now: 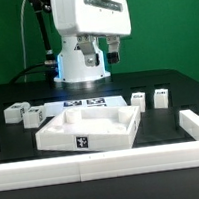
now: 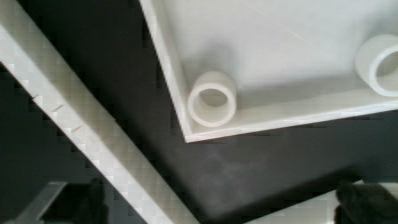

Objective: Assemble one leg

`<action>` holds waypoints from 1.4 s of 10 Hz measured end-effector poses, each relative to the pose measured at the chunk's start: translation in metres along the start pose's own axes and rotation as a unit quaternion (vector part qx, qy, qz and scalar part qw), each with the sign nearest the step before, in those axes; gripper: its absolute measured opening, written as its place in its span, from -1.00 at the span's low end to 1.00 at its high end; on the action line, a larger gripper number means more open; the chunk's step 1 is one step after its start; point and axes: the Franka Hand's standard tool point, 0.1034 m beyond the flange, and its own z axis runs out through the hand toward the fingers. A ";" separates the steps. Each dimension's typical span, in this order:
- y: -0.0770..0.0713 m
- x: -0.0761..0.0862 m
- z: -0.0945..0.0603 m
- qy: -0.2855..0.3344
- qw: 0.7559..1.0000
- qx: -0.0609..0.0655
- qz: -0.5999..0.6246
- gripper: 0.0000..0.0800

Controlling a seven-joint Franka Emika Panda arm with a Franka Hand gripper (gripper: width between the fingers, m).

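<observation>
Gripper (image 1: 112, 54) hangs spread and empty above the white tabletop (image 1: 57, 139), over its corner socket (image 2: 214, 100).

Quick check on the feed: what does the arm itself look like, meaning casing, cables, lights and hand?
The arm has glossy white rounded shells with dark seams at the joints. A blue light glows low on it, and a black cable runs behind it on the exterior view's left. The hand has a white body and dark fingers, which are blurred in the wrist view.
</observation>
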 end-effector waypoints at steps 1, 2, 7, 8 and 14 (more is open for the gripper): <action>0.000 0.000 0.000 0.000 1.000 0.000 0.000 0.62; 0.000 0.000 0.000 0.000 1.000 0.000 0.000 0.62; -0.037 -0.022 0.017 -0.012 0.997 0.008 -0.070 0.62; -0.043 -0.027 0.023 -0.016 0.995 0.015 -0.094 0.62; -0.062 -0.038 0.038 -0.022 0.993 0.028 -0.111 0.62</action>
